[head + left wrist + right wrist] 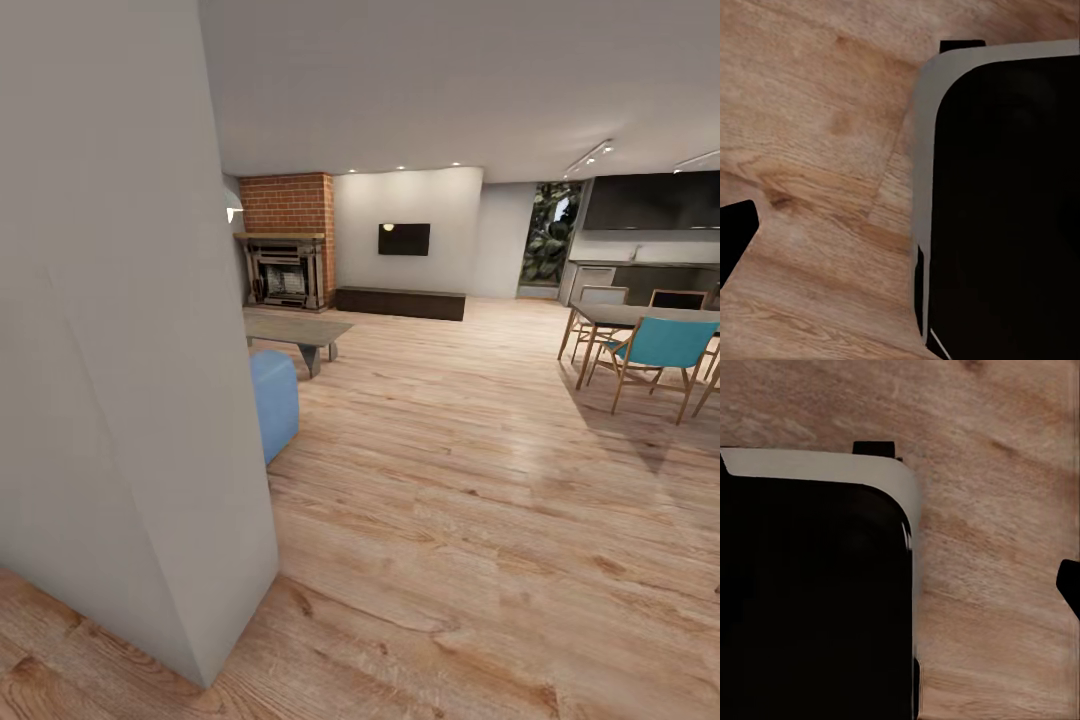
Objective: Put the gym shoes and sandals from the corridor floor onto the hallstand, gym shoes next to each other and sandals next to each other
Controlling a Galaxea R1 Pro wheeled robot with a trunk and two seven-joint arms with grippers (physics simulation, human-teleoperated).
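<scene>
Head cam: grey wall corner [130, 350] at 9 o'clock, wood-plank floor [480, 520] running fwd. Blue seat [274, 400] just behind the corner, low table [298, 332] beyond it, brick fireplace [287, 250] at 11, teal chair [662, 348] w/ dining table [640, 315] at 2-3 o'clock. Wrist cams: floor under robot's black base [1012, 210]. Pincers' state can't be told.

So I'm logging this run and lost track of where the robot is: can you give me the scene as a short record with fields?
room: open living and dining area
floor: light brown wood-plank floor
near left: pale grey wall corner
beyond it: blue upholstered seat, low grey coffee table
far wall: red brick fireplace, black wall screen
right: teal wooden-legged chair at dining table
shoes, rack: none seen
claws: state unclear
</scene>
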